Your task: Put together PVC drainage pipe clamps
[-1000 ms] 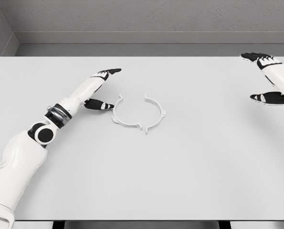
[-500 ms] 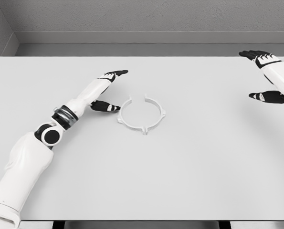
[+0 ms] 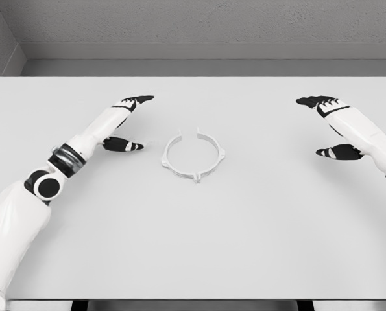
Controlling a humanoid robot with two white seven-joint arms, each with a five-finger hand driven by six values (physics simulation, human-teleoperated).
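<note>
White clamp lies flat on the table, near the middle, slightly left of centre. It's a ring made of two curved halves; there's a gap at the top between their ends, and small tabs stick out at the right side and the bottom. Whether the halves are locked together at the bottom I can't tell.

Left hand sits left of the clamp, near but apart from it. Fingers spread, thumb splayed toward the ring, index side pointing up-right; holds nothing. Its arm runs down to the lower left corner.

Right hand is on the right, well apart from the clamp. Fingers stretched out pointing left, thumb held lower and separate; holds nothing. Arm leaves at the right edge.

Nothing lies between either hand and the clamp. Grey wall behind the table's far edge.
</note>
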